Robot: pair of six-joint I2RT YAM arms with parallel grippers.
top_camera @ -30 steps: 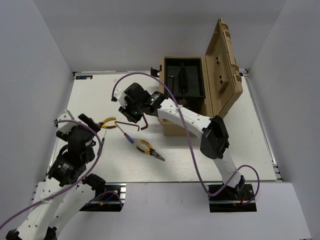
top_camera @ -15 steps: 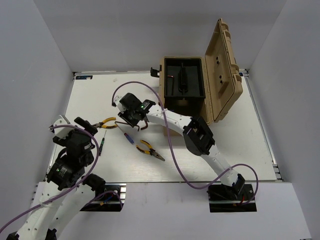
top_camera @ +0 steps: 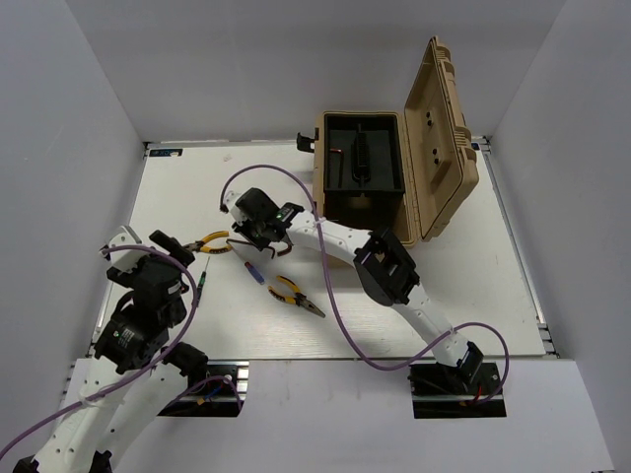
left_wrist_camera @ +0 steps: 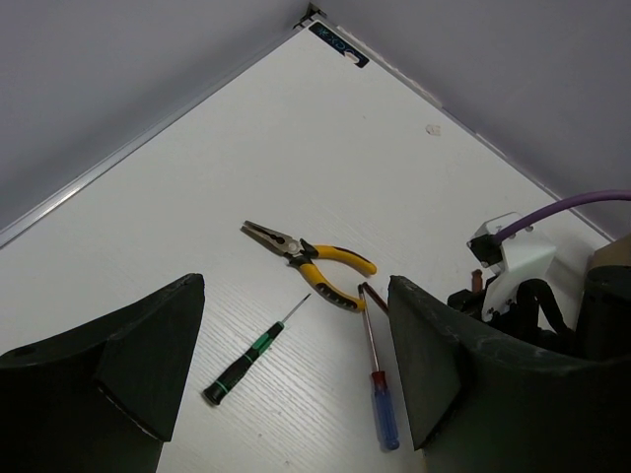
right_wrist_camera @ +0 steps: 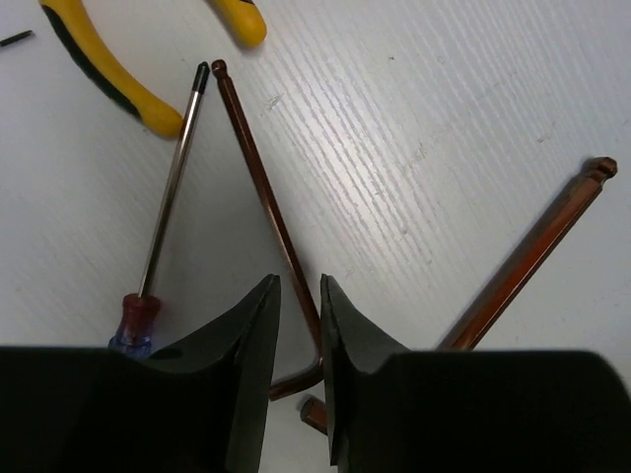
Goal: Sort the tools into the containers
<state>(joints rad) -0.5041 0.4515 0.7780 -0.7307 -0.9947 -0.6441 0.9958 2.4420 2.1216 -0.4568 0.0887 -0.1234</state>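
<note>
Starting at the left, the left end effector point(left_wrist_camera: 294, 325) hung released above the white worktop point(top_camera: 473, 286), its two dark fingers point(left_wrist_camera: 128, 355) wide apart and holding nothing. Under it lay the small dark screwdriver point(left_wrist_camera: 251, 355) with a green band. Just beyond lay the yellow-and-black pliers point(left_wrist_camera: 311, 258), noses pointing left. The blue-handled screwdriver point(left_wrist_camera: 377, 384) lay beside them, its tip close to one pliers handle.

Next came the right end effector point(right_wrist_camera: 298, 296), low over the worktop. Its jaws were only narrowly apart, one finger point(right_wrist_camera: 246, 374) on each side of the long arm of a brown hex key point(right_wrist_camera: 266, 187). The gap was wider than the key, so the key was not clamped. The screwdriver's shaft lay just beside this key, their tips almost meeting. A second hex key point(right_wrist_camera: 532, 256) lay to the right, apart from the first. A second pliers point(top_camera: 294, 294) lay nearer the arm bases. A purple cable point(top_camera: 335, 296) hung along the right arm.

Farthest right stood the tan tool case point(top_camera: 321, 148), its lid point(top_camera: 439, 138) upright and its inside black. A dark label point(left_wrist_camera: 335, 41) sat at the worktop's far left corner, with writing too small to read.
</note>
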